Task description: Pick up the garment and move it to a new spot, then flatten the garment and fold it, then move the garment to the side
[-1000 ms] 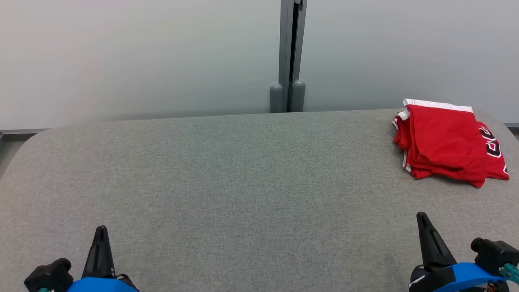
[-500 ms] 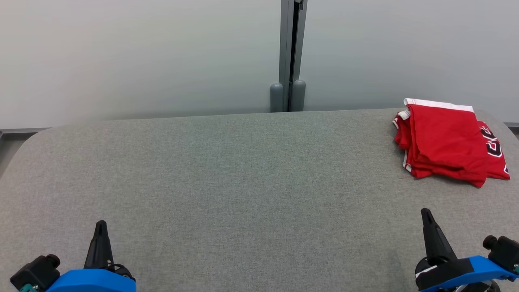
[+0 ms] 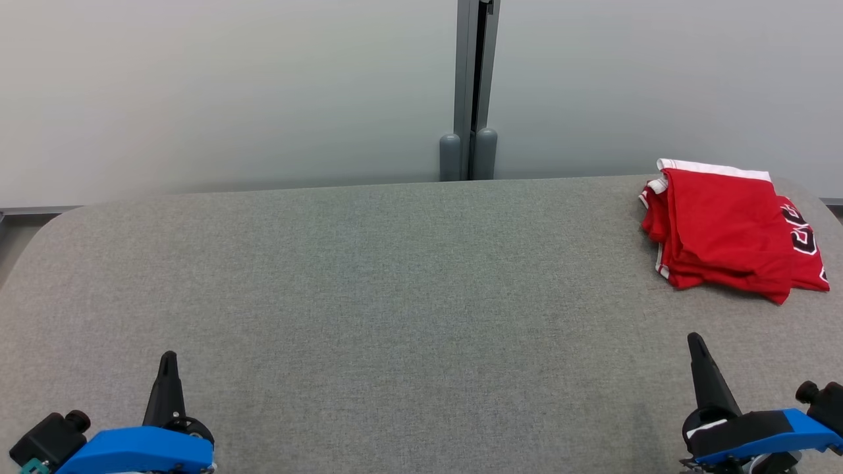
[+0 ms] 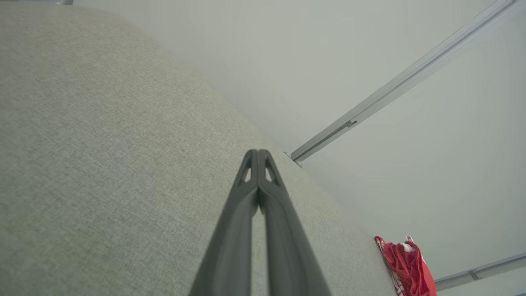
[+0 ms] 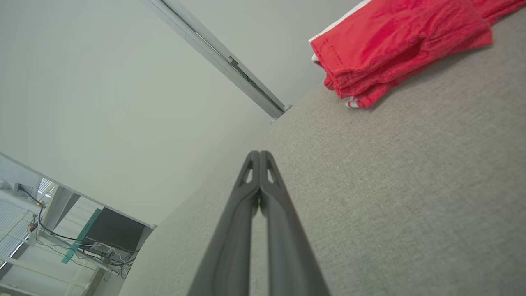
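The garment (image 3: 724,230), red with white trim and black lettering, lies folded in a small stack at the far right corner of the grey table (image 3: 395,296). It also appears as the garment (image 5: 394,45) at the top right of the right wrist view and the garment (image 4: 407,265) at the lower right of the left wrist view. My left gripper (image 3: 168,359) sits at the near left, shut and holding nothing, seen close up as the left gripper (image 4: 259,153). My right gripper (image 3: 694,339) rests at the near right, shut and bare, well short of the garment, its fingertips meeting at the right gripper (image 5: 259,154).
A pale wall with a grey vertical post (image 3: 469,92) runs behind the table's far edge. The table has rounded far corners. In the right wrist view, a dark monitor and cables (image 5: 111,238) stand beyond the table's end.
Both arms have barely moved from their places, but each gripper has turned somewhat. The garment has stayed put.
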You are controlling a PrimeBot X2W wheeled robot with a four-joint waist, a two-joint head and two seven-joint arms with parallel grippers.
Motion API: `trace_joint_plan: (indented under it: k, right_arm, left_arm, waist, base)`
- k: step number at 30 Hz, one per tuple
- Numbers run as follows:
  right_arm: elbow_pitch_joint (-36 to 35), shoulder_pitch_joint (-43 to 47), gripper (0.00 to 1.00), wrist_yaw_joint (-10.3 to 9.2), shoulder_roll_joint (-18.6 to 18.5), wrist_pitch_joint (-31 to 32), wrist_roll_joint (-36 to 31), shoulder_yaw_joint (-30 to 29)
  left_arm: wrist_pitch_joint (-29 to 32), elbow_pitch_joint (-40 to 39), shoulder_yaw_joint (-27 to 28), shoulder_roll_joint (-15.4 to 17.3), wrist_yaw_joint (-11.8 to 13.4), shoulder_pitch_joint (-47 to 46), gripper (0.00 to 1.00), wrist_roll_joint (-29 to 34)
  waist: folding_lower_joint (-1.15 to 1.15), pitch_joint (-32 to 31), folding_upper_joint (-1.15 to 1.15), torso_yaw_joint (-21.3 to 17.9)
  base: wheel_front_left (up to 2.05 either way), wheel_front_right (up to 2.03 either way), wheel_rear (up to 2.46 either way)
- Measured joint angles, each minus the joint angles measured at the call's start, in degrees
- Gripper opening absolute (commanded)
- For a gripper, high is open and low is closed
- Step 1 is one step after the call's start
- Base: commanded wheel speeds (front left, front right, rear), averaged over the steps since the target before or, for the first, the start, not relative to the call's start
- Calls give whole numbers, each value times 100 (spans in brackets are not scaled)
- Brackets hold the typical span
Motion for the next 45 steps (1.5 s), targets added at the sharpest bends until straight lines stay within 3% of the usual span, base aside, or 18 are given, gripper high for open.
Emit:
trace_joint_plan:
  k: [45]
  right_arm:
    - [2, -252, 0, -1, 69, 617, 2638, -214]
  left_arm:
    - [577, 98, 286, -252, -266, -426, 0, -2553]
  waist:
    - [0, 40, -1, 18]
  base:
    - [0, 0, 0]
